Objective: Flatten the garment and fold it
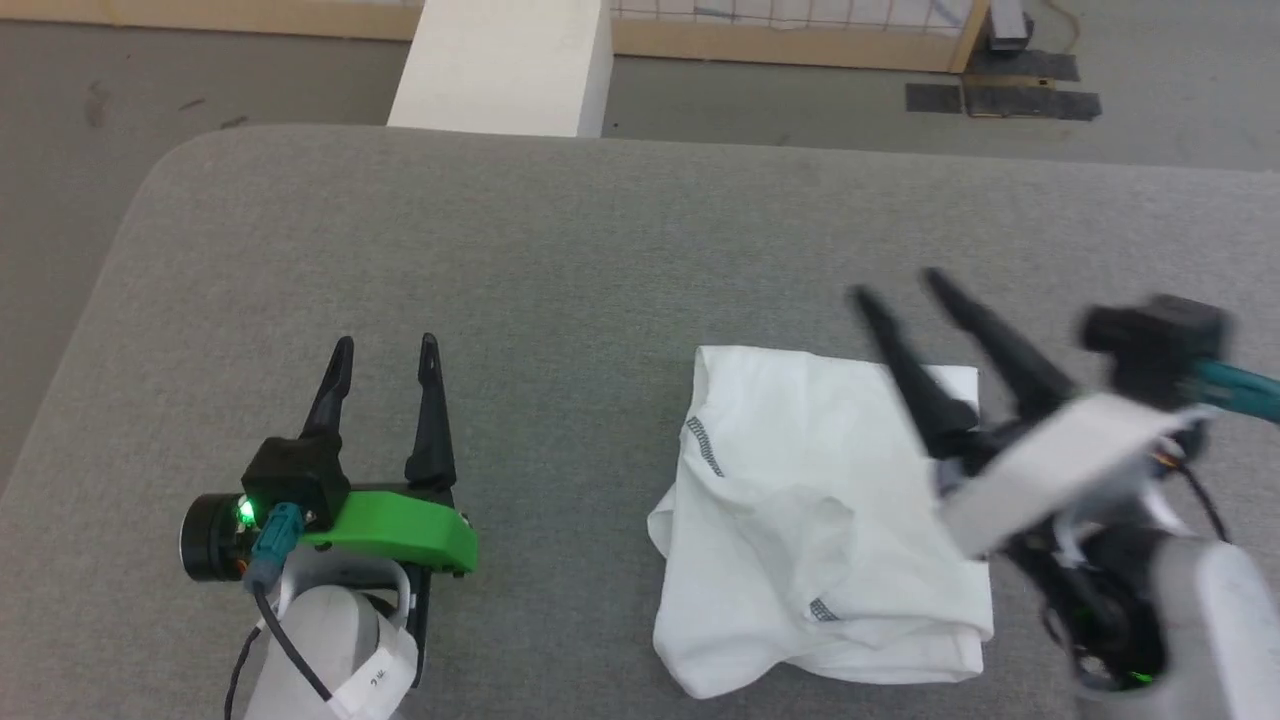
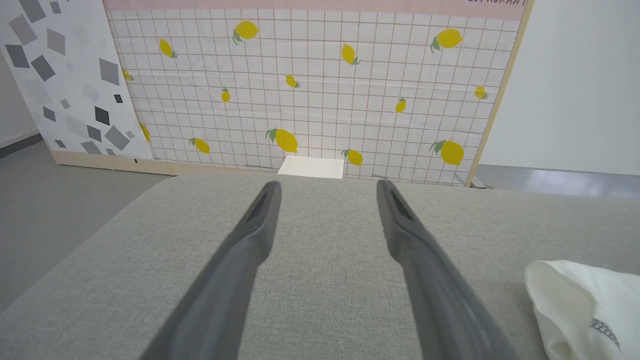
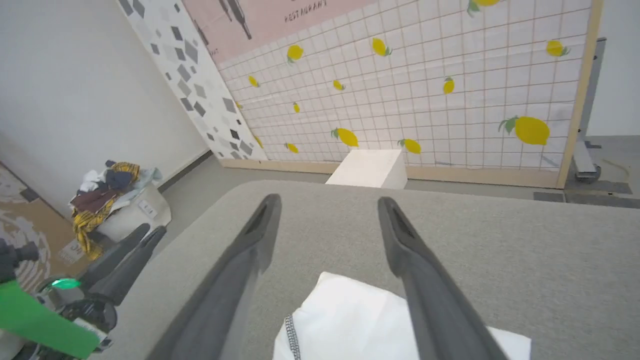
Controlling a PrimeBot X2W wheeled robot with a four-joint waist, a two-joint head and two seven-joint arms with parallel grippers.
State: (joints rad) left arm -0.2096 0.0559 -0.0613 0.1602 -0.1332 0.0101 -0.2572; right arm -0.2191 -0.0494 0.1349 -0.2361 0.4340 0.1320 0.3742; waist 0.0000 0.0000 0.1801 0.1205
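Garment (image 1: 820,520): white, folded into a rumpled rectangle, on the right half of the grey padded surface (image 1: 500,230). Right gripper (image 1: 897,285): 2 fingers spread, holding nothing, blurred above the garment's right side. Left gripper (image 1: 386,342): fingers apart, empty, well left of the garment. Right wrist view: basket of clothes (image 3: 117,195) on the floor at left. Head view: surface's rounded far-left corner, white box (image 1: 505,65) just beyond the far edge. Open surface: far half, and between garment and left gripper
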